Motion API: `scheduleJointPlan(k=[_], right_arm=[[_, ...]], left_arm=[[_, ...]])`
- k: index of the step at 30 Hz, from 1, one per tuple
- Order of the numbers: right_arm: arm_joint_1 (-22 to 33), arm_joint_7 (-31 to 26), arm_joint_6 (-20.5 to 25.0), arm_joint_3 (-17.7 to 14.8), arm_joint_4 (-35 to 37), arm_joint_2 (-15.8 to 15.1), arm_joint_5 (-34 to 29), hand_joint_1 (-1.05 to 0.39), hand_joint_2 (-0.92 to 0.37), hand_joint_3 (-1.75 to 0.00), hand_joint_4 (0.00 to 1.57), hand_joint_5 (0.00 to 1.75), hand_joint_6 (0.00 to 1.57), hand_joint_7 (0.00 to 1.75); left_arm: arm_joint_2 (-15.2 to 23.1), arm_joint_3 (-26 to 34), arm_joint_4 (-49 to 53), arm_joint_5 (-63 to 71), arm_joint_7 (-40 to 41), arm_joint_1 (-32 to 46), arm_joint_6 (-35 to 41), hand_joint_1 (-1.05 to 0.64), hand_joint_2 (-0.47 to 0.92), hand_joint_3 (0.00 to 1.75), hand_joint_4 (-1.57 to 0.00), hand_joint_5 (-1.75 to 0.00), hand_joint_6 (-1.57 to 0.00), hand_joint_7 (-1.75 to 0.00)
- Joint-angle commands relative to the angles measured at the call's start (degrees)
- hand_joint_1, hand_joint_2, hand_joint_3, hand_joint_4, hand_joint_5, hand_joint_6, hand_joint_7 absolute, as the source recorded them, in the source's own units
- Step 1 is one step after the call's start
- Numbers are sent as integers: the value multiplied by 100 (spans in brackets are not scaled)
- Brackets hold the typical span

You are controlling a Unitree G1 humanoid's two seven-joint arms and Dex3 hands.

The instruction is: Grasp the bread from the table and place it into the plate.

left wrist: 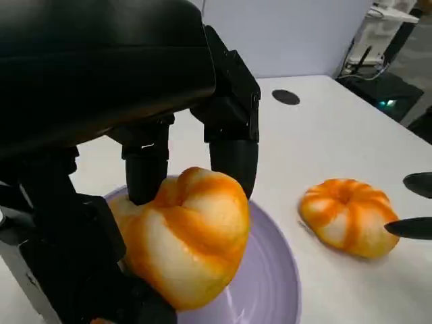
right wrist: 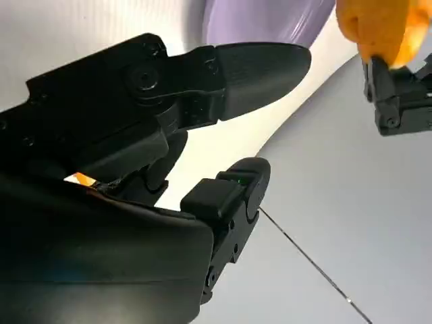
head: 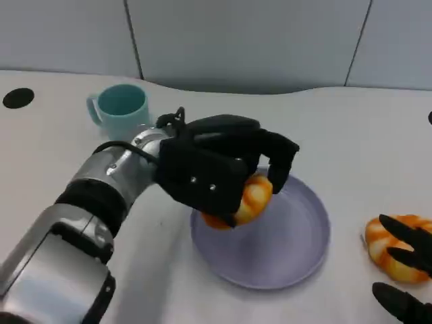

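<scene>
My left hand (head: 216, 169) grips an orange-and-cream bread roll (head: 253, 199) and holds it just above the left part of the lavender plate (head: 290, 236). In the left wrist view the fingers (left wrist: 229, 128) curl over the roll (left wrist: 185, 236), with the plate (left wrist: 270, 283) beneath it. A second, similar roll (head: 391, 246) lies on the table to the right of the plate. My right hand (head: 410, 258) is at that roll with its fingers spread, holding nothing. The right wrist view shows the right hand's fingers (right wrist: 256, 67) apart, with the plate (right wrist: 270, 20) and the held roll (right wrist: 378, 27) beyond them.
A teal cup (head: 121, 108) stands at the back left of the white table, behind my left forearm. A black round spot (head: 18, 98) marks the table's far left. Grey wall panels close off the back.
</scene>
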Motion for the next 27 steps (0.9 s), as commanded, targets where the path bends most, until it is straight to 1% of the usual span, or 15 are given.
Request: scheduleJointPlan(k=[1,2,5,6,8,9,10,11,12,13,14,15,17,19,27], right_arm=[[68,-35,82,32,-119,-13,-51,-38,-92,-32,87,8,67,1],[68,-52,53,34,-111,-10,-43,-38,-92,-32,87,8,67,1],[76,-91,29,44,-119,7,-52,-37,-92,-32,86,7,67,1],[80,-105,39,48,-132,15,-70,-37,-92,-32,86,7,67,1],[77,-163,36,48,-135,32,-123,-37,-92,-32,86,7,67,1],[76,-183,35,50,-134,34,-137,-37,-92,-32,85,7,67,1],[66,-213,3,49,-110,37,-128,-37,-92,-32,85,7,67,1],[60,-233,-19,48,-93,38,-118,-37,-92,-32,85,7,68,1],[55,-248,-35,49,-81,38,-112,-37,-92,-32,85,7,68,1],[53,-263,-43,49,-77,45,-100,-37,-92,-32,86,7,68,1],[52,-275,-52,50,-70,47,-90,-37,-92,-32,86,7,68,1],[51,-285,-59,50,-65,48,-83,-37,-92,-32,87,7,68,1],[48,-300,-55,48,-60,41,-95,-38,-92,-32,85,6,68,1],[51,-300,-30,47,-75,39,-103,-38,-92,-32,85,6,68,0],[40,-344,-103,38,-31,15,-83,-39,-92,-33,87,6,69,1]], left_arm=[[-29,-214,127,300,264,-164,25,-5,42,108,-88,-175,-70,-175],[-47,-241,156,326,222,-194,79,-5,43,103,-87,-175,-68,-175],[-74,-341,216,448,278,-248,130,-10,56,68,-77,-175,-56,-175],[-74,-395,226,529,341,-267,145,-11,58,62,-76,-175,-55,-175],[-73,-506,248,672,381,-325,190,-17,70,37,-67,-175,-47,-175],[-74,-538,259,706,394,-342,201,-19,74,30,-65,-175,-44,-175],[-36,-627,245,808,364,-404,190,-24,75,26,-59,-172,-41,-172],[-8,-692,235,877,347,-448,180,-33,78,17,-47,-169,-36,-163],[11,-740,230,924,340,-480,172,-37,80,11,-41,-168,-33,-159],[26,-734,257,877,161,-524,123,-42,81,7,-34,-161,-31,-150],[38,-728,275,835,11,-566,72,-47,82,4,-29,-147,-32,-131],[47,-721,285,805,-99,-595,36,-53,83,2,-24,-130,-33,-107],[66,-699,274,762,-227,-637,-59,-58,85,1,-18,-121,-33,-92],[71,-678,261,738,-289,-659,-105,-61,85,1,-13,-118,-33,-87],[62,-585,207,595,-448,-663,-204,-64,85,0,-8,-117,-32,-87]])
